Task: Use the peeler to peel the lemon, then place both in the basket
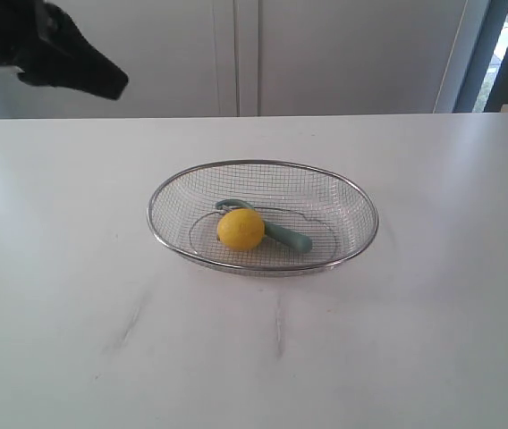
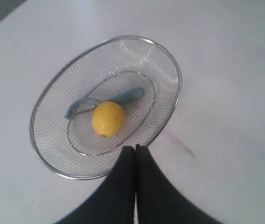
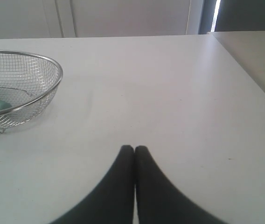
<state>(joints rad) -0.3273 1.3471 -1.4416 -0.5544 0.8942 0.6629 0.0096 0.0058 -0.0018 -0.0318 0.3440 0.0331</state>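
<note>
Table: white tabletop (image 1: 75, 340), open surface all round basket.
Basket: oval silver wire-mesh basket (image 1: 151, 223), mid-table, well off edges.
Lemon: round yellow lemon (image 1: 241, 229), in basket, touching peeler.
Peeler: teal-handled peeler (image 1: 290, 237), partly behind lemon.
Left: black left gripper (image 2: 135, 148), jaws together, raised clear of basket.
Right: black right gripper (image 3: 134, 149), jaws together, over table, apart from basket.

I see a shiny metal wire-mesh basket (image 1: 160, 192), a matt plastic-looking peeler (image 1: 288, 236), and a smooth white tabletop (image 1: 433, 322).

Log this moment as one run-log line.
lemon, peeler: both in basket | left gripper: shut, empty | right gripper: shut, empty
</note>
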